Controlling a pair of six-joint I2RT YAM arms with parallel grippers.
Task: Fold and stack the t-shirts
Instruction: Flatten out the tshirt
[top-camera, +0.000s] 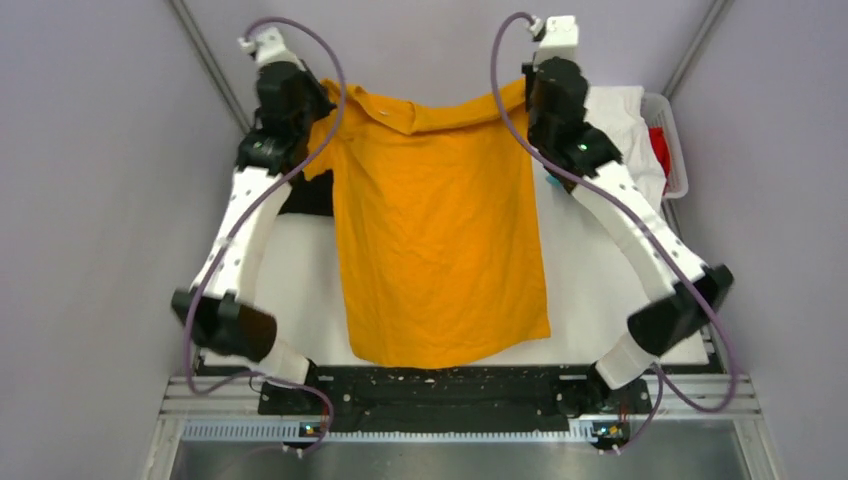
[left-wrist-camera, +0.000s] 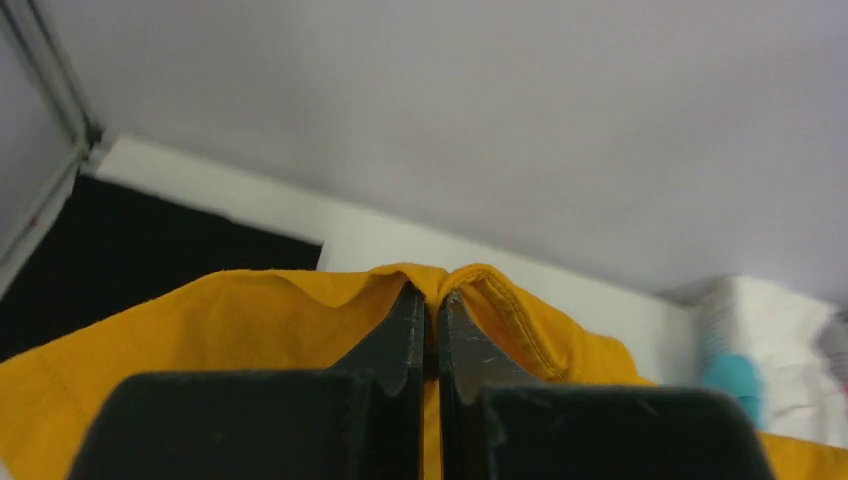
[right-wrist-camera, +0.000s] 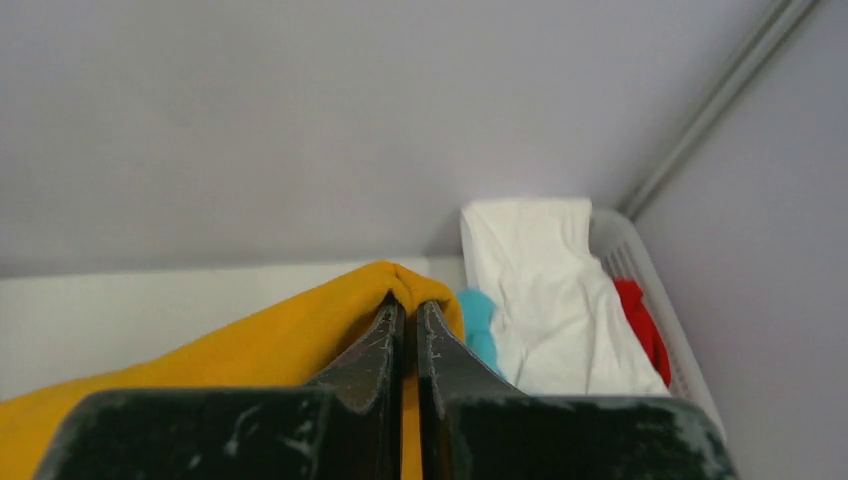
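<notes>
Overhead first: both my arms reach to the far side of the table (top-camera: 600, 290), and the mustard-orange t-shirt (top-camera: 440, 240) spreads between them. My left gripper (top-camera: 318, 98) is at one shoulder of it and my right gripper (top-camera: 538, 98) at the other. The collar edge sags between the two, and the hem lies towards the near edge of the table. A black t-shirt (top-camera: 310, 195) shows beside the orange sleeve, under my left arm. At the far right sits a basket (top-camera: 680, 150) with a white t-shirt (top-camera: 620, 115) and a red t-shirt (top-camera: 660, 150) in it, and a bit of teal t-shirt (top-camera: 553, 182) peeks out under my right arm.

On my left wrist camera, the left gripper (left-wrist-camera: 432, 300) is pinched tight on a seamed fold of the orange cloth, which bunches over both fingertips. The black t-shirt (left-wrist-camera: 150, 250) lies beyond on the left, with white and teal cloth blurred at the right edge.

On my right wrist camera, the right gripper (right-wrist-camera: 405, 310) is likewise clamped on an orange fold that rises over its tips. Just beyond are the teal t-shirt (right-wrist-camera: 480, 325), then the white one (right-wrist-camera: 540, 280) draped over the basket rim (right-wrist-camera: 640, 265), with the red one (right-wrist-camera: 640, 330) beside it.
</notes>
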